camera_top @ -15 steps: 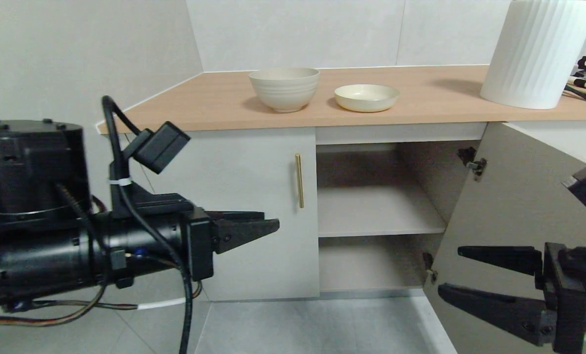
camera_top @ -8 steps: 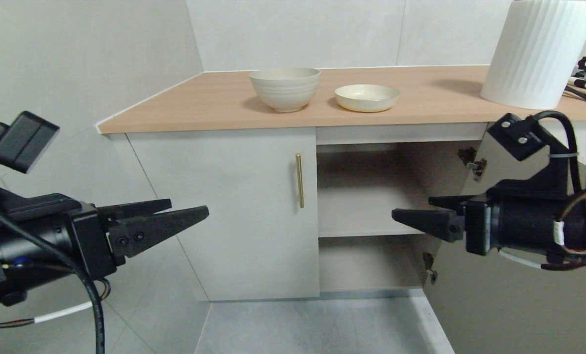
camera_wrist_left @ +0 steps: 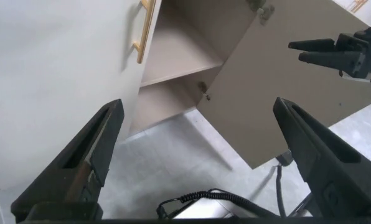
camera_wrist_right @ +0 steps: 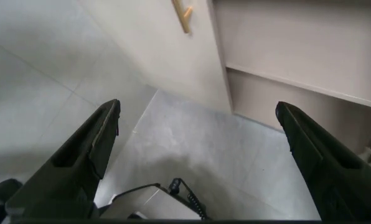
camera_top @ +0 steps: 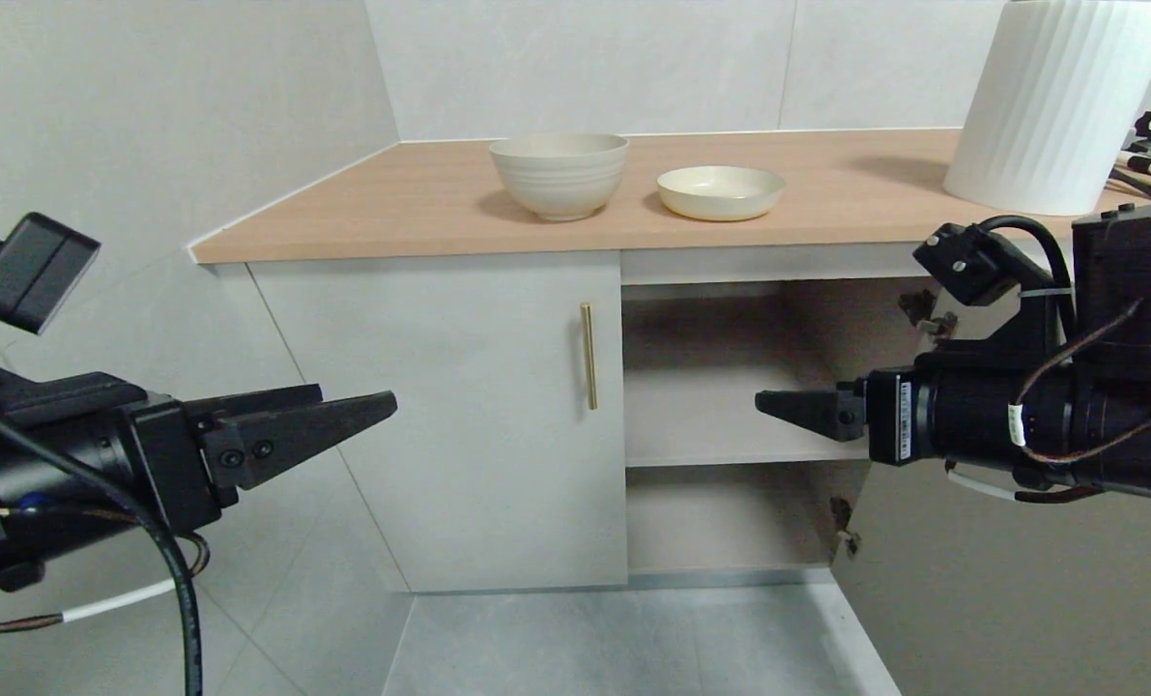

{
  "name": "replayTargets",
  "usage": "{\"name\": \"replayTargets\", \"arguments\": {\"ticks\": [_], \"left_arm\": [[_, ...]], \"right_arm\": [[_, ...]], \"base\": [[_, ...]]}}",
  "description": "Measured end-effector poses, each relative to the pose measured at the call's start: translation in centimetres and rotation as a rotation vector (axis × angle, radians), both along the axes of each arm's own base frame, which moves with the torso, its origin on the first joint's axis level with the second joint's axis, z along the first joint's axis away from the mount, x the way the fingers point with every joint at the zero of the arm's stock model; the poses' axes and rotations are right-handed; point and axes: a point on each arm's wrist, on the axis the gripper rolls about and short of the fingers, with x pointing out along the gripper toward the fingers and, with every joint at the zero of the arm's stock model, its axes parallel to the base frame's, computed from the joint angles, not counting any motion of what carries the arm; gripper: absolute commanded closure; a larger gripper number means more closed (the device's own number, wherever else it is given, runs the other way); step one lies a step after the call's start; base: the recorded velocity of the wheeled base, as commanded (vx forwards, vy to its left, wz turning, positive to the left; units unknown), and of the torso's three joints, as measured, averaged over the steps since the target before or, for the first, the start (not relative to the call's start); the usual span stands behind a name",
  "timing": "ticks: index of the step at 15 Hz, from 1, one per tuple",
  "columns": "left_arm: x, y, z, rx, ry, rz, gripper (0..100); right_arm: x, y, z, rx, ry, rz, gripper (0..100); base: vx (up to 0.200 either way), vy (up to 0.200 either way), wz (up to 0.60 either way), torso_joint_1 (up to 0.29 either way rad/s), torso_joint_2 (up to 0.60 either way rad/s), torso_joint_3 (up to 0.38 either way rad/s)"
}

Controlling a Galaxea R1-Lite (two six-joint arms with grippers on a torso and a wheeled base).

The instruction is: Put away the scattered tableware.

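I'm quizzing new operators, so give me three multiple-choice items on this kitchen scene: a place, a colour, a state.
1. Where is the bowl? A. On the counter, left of the dish. B. On a cupboard shelf. C. On the floor.
2. What colour is the handle on the left cupboard door? A. Black. B. Gold. C. Red.
3. The right cupboard door is: A. shut. B. removed. C. open.
Answers: A, it stands on the wooden top; B, the bar is brass-gold; C, it is swung out, baring the shelves.
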Motion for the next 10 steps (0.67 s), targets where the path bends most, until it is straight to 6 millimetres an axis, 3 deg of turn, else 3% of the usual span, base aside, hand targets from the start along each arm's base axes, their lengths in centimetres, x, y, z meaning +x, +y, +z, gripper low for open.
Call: {"name": "replayTargets", "arguments": {"ticks": [10], "left_arm": [[0.13, -0.05, 0.1, -0.003, -0.009, 0.0, 0]], "right_arm": [[-0.7, -0.03, -0.63, 0.011, 0.016, 0.02, 0]], "base": [[0.2, 0.0, 0.0, 0.003, 0.0, 0.002]]}}
